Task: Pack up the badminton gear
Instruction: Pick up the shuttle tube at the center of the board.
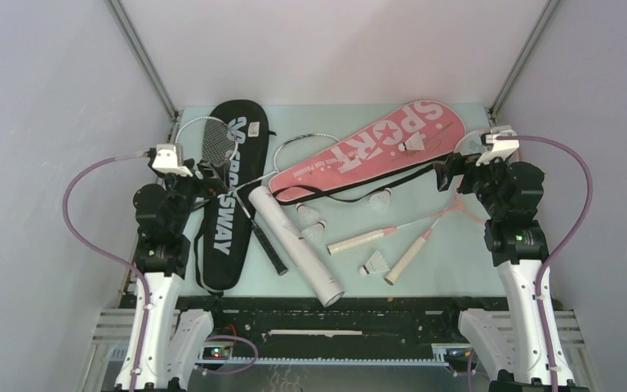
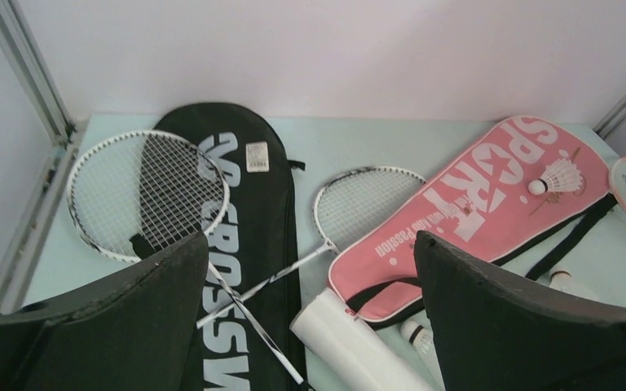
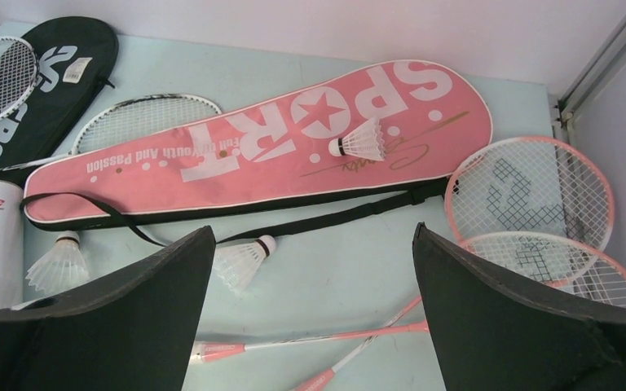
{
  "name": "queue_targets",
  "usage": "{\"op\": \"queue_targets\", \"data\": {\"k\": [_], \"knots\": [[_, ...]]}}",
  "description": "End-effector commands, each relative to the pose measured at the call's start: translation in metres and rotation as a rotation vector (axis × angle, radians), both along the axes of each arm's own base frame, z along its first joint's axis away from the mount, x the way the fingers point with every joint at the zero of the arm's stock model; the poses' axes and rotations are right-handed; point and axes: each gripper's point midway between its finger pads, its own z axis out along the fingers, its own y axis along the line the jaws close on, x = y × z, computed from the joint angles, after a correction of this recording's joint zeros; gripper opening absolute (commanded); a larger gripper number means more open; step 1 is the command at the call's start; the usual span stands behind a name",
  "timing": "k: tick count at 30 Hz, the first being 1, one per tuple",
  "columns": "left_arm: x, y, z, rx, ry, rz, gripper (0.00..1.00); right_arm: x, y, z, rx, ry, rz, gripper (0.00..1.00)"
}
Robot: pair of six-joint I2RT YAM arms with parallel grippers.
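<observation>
Jaws: left gripper point(image 2: 308, 240) and right gripper point(image 3: 314, 230) both spread wide, holding nothing.
Gear: unpacked. White rackets point(image 2: 147, 191) cross the black cover point(image 1: 227, 237), pink rackets point(image 3: 530, 195) lie at right, tube point(image 1: 295, 245) beside the black cover.
Risk: we expect the crossed shafts to snag when pulled. Lifting the pink cover point(image 1: 367, 151) would spill its shuttlecock point(image 1: 412, 144) (it sits loose on top).
</observation>
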Motion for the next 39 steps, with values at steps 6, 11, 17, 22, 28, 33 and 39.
{"op": "queue_targets", "data": {"k": [6, 11, 17, 22, 28, 33, 39], "knots": [[0.001, -0.025, -0.046, -0.188, 0.277, -0.083, 1.00, 0.006, -0.003, 0.004, -0.020, -0.034, -0.007, 1.00], [-0.002, -0.036, -0.087, -0.263, 0.457, -0.064, 1.00, 0.007, -0.005, 0.000, -0.022, -0.029, -0.008, 1.00], [-0.004, -0.061, -0.123, -0.321, 0.620, -0.085, 1.00, 0.008, -0.008, -0.004, -0.021, -0.022, -0.009, 1.00], [-0.001, -0.066, -0.145, -0.343, 0.722, -0.029, 1.00, 0.008, -0.012, -0.007, -0.021, -0.019, -0.007, 1.00], [-0.006, -0.088, -0.165, -0.348, 0.826, -0.039, 1.00, 0.010, -0.016, -0.011, -0.036, -0.015, -0.015, 1.00], [-0.007, -0.091, -0.178, -0.352, 0.925, 0.019, 1.00, 0.010, -0.020, -0.013, -0.036, -0.016, -0.019, 1.00], [-0.007, -0.094, -0.196, -0.344, 1.022, 0.082, 1.00, 0.007, -0.023, -0.010, -0.028, -0.026, -0.020, 1.00]]}}
